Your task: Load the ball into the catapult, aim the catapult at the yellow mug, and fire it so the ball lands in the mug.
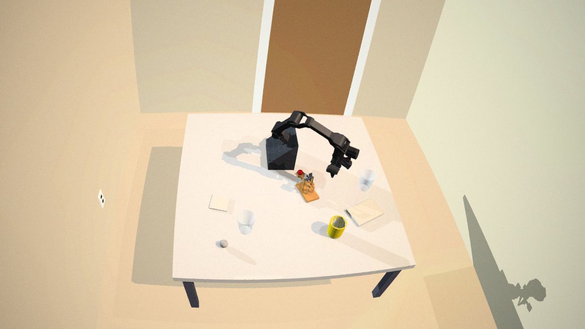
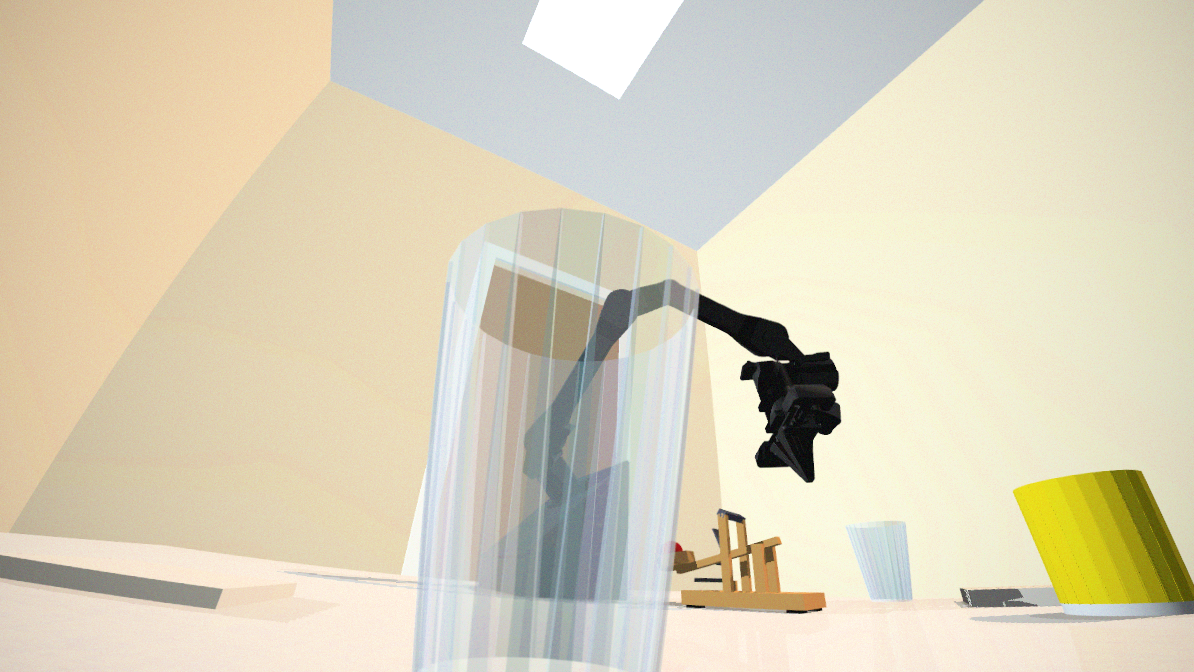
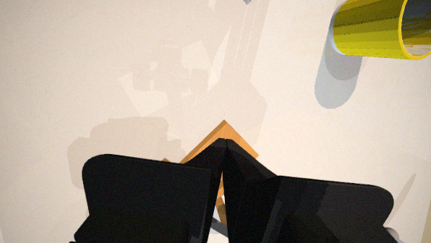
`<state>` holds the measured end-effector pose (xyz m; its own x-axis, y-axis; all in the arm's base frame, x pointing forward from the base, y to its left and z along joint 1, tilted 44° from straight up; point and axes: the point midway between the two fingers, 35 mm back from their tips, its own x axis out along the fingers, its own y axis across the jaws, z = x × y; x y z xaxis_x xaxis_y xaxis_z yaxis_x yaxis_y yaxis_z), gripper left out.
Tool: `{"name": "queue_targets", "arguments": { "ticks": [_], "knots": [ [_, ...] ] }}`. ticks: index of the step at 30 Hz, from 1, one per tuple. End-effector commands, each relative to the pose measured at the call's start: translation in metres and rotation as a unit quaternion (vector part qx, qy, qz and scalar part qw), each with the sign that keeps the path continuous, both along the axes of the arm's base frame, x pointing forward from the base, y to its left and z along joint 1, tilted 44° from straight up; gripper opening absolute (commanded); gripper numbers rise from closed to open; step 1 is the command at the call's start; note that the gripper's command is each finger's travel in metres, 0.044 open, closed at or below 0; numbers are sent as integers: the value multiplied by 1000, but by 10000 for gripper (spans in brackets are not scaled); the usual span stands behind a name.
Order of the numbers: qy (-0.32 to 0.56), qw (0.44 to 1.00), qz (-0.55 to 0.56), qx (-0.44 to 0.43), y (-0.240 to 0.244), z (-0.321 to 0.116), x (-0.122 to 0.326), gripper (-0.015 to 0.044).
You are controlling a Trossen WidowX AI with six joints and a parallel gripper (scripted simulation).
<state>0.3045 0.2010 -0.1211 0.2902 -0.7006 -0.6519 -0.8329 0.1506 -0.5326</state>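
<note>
Top view: the red ball [image 1: 300, 172] [image 2: 677, 547] is seated in the cup end of the wooden catapult [image 1: 307, 193] [image 2: 751, 598] [image 3: 235, 135], which stands on the bench [image 1: 278, 253] between the arm's base [image 1: 282, 157] and the bench's front edge. The gripper [image 1: 332, 175] [image 2: 808, 480] [image 3: 224, 145] is raised above the bench, its fingers pressed together with nothing pinched. In the exterior view, the ball lies lower than the gripper and apart from it. The yellow mug [image 1: 335, 230] [image 2: 1102, 538] [image 3: 367, 30] stands upright toward the front right corner of the bench, as seen from above.
</note>
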Motion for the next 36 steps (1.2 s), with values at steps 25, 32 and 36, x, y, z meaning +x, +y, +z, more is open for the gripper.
{"name": "queue_targets", "arguments": {
  "ticks": [25, 32, 36],
  "knots": [
    [292, 875, 113, -370, -82, 23, -123, 0],
    [312, 853, 119, -400, -87, 29, -129, 0],
    [312, 853, 119, -400, -87, 29, -129, 0]
  ]
}}
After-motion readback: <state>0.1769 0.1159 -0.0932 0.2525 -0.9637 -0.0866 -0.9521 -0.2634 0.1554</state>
